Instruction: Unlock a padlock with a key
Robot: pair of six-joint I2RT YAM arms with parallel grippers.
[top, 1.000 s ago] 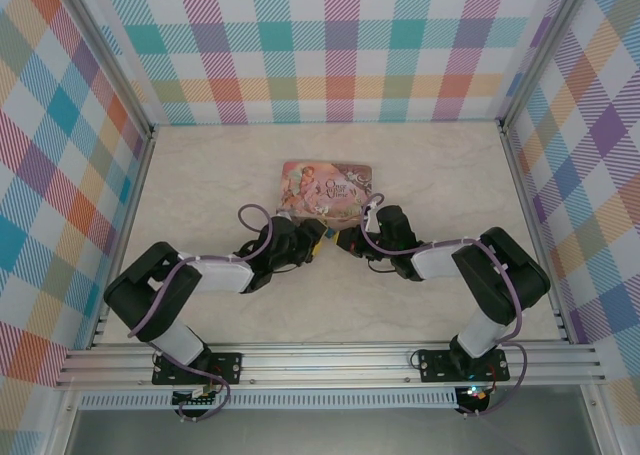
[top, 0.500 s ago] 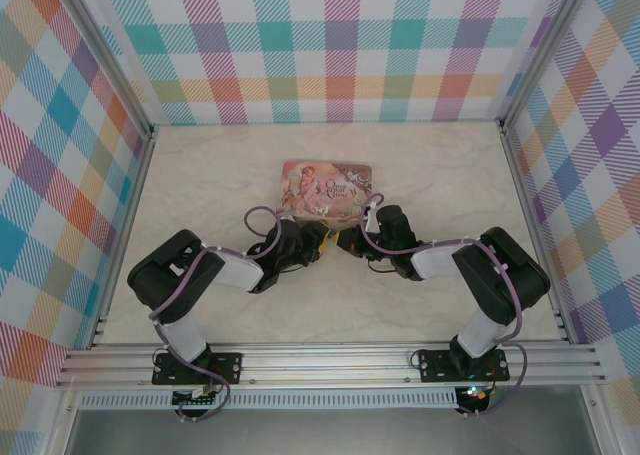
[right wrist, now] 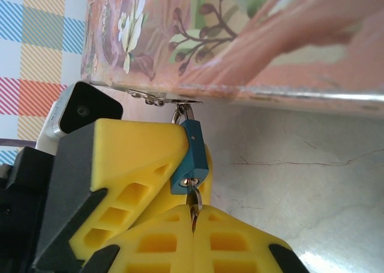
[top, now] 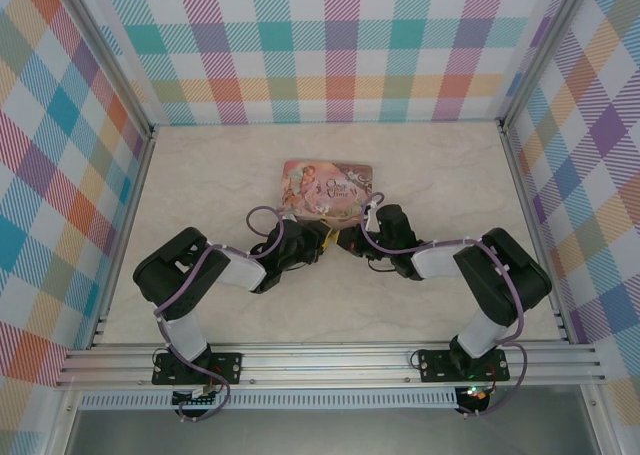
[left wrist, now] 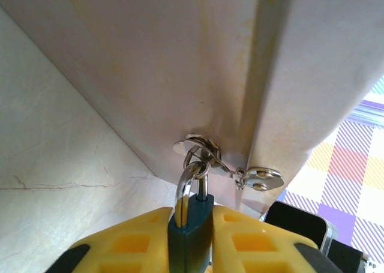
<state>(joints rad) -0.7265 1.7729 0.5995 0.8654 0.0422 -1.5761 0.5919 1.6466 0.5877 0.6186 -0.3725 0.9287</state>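
left gripper (left wrist: 191,220) pinches small blue metal-shackled padlock (right wrist: 192,156) hanging at pink pictured rectangular tin (right wrist: 240,39) | right gripper (right wrist: 193,218) clamps thin dark-grey metal key (right wrist: 194,204), tip in keyhole | risk: off-axis twist slips key, drags tin

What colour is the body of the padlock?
Blue-teal padlock; the right wrist view shows it best.

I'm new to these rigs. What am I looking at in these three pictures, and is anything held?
Two robot arms are bolted at the near edge of the table. One picture looks down from above; the other two come from cameras on the wrists. On the table lies a pink pictured tin with a small blue padlock hanging from its clasp. The left tool clamps the padlock's body between its yellow fingers. The right tool pinches a key set in the keyhole.
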